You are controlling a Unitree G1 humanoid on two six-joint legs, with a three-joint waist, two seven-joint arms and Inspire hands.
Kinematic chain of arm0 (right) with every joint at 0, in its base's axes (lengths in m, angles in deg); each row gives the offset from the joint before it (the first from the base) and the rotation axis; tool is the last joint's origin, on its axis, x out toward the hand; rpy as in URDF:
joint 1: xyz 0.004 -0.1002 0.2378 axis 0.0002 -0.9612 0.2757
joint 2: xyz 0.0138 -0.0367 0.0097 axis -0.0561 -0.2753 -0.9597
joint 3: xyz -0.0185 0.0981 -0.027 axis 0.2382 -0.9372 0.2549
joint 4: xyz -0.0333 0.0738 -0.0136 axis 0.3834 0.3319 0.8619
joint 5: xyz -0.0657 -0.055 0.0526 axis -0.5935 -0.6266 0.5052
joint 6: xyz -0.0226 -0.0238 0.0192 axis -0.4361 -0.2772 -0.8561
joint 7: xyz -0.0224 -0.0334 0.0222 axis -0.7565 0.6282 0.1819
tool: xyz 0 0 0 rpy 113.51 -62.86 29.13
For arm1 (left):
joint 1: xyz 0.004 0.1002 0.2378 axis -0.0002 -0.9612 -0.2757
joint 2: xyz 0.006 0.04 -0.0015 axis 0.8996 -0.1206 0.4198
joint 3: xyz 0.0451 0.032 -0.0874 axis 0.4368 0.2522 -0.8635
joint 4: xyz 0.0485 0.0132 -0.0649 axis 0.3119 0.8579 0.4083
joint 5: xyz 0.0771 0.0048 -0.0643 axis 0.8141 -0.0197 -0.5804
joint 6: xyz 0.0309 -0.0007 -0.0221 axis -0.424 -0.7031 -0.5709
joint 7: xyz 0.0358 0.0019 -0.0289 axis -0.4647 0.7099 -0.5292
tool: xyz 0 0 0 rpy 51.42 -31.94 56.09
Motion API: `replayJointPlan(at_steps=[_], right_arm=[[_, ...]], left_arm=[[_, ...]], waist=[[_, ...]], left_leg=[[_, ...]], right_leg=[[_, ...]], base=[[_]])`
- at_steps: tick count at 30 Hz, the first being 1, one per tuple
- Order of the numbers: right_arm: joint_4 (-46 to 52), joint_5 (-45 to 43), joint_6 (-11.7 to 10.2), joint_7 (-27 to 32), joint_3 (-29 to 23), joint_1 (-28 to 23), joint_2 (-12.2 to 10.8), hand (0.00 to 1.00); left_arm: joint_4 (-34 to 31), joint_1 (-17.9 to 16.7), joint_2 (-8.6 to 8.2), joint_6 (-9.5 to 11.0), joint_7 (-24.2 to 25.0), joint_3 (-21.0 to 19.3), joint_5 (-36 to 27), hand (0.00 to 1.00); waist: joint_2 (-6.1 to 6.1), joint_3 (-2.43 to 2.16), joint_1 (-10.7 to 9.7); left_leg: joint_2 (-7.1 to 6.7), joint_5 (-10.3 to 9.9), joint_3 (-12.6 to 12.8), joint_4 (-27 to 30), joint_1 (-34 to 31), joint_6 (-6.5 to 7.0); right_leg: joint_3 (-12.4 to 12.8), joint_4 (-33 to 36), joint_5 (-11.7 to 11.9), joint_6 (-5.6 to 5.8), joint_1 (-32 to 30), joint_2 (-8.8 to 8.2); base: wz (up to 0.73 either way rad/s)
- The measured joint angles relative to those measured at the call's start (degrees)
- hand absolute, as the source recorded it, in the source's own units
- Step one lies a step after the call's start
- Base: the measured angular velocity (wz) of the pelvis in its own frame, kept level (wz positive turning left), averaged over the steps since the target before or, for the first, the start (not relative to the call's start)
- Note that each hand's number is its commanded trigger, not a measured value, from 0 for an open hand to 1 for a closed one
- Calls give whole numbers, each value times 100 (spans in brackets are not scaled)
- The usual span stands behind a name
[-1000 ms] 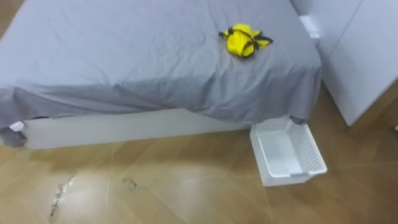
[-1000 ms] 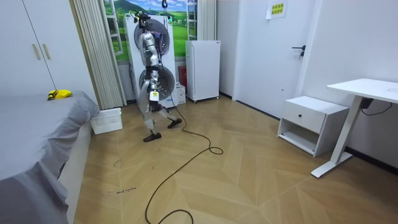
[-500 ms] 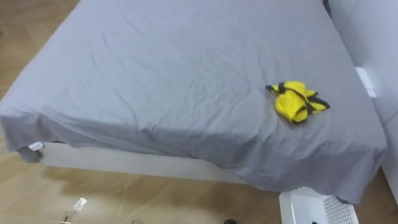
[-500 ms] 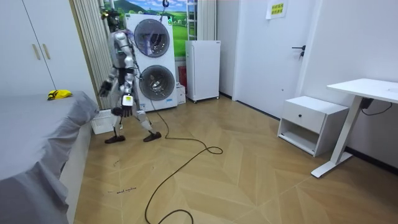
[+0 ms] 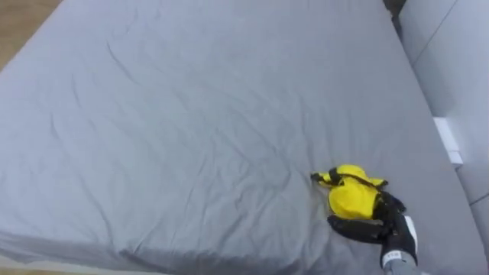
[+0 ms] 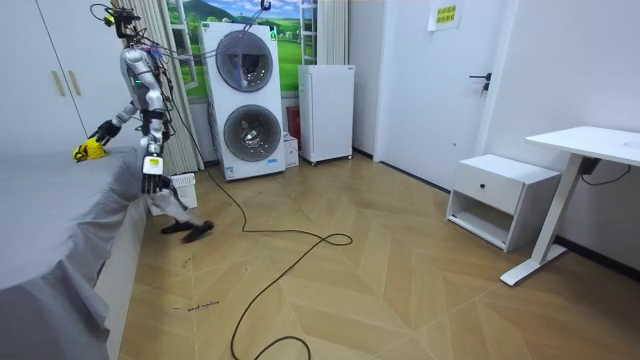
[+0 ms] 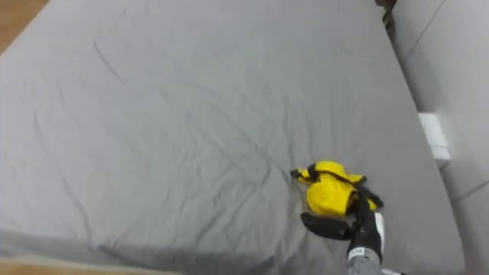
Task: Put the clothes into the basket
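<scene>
Right hand [image 5: 386, 221] has arrived since the robot walked up. It lies spread round the near edge of the crumpled yellow garment with black straps [image 5: 348, 200] on the grey bedsheet [image 5: 191, 114]. The left hand [image 6: 152, 184] hangs bedside. A shallow close could catch one strap, or sheet too.

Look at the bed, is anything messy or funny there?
Only the yellow clothes: they lie scrunched in a lump on the wrinkled grey sheet near the bed's right edge, with the robot's right hand at them. Nothing looks spilled or broken.
</scene>
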Motion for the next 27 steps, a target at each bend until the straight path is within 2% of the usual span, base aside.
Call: replayJointPlan(at_steps=[1,2,3,4,6,10,13,16,21,27], right_arm=[[78,-18,11,69,-4,21,29,0],[160,-27,43,111,-14,20,54,0],[302,-131,71,202,-40,28,68,0],[415,-273,93,272,-32,31,61,0],[605,-439,92,395,-33,56,134,0],[636,-552,-3,776,28,299,251,0],[596,-579,-6,875,106,501,301,0],[592,-632,-5,914,106,699,314,0],[153,-635,-5,910,124,997,360,0],[-509,-641,61,914,202,1027,343,0]], left_arm=[[35,-28,4,-5,-27,-4,27,0],[58,-34,1,-5,-32,-4,27,0],[112,-72,-3,-16,-45,-23,84,0],[114,-201,-12,-52,-55,-80,177,0],[132,-221,-16,-137,-55,-81,247,0],[106,-170,-9,-290,-6,-91,262,0],[109,-49,-7,-391,21,-92,216,0],[116,84,-4,-538,36,-95,211,0],[157,341,1,-574,57,-81,57,0],[183,488,7,-659,150,-55,-49,0]], waist=[[22,-9,97],[46,-17,123],[55,-26,139],[22,-88,145],[-10,-83,140],[11,-59,143],[-27,-18,107],[-26,-17,96],[-40,-15,115],[-50,-13,93]], left_leg=[[1,25,-23,-518,-255,-27],[-10,80,-23,-803,-376,-56],[-18,613,-15,-1214,-550,96],[-146,778,4,-1528,-415,177],[-291,898,173,-1895,-177,269],[-487,1004,133,-2271,-62,309],[-510,1081,96,-2434,-88,301],[-523,1096,39,-2453,-173,284],[-596,1158,-51,-2496,-366,279],[-615,1170,-97,-2467,-675,284]], right_leg=[[138,-38,-25,55,50,-23],[188,-38,-43,85,48,-29],[323,23,-111,176,25,-83],[424,61,-166,276,36,-197],[458,15,-186,360,33,-340],[389,-68,-190,407,38,-482],[351,-172,-189,412,0,-515],[260,-239,-189,412,-40,-515],[167,-288,-189,411,-192,-526],[102,-297,-189,411,-457,-537]], base=[[-56],[-53],[-45],[-36],[-24],[-7],[12],[12],[13],[6]])
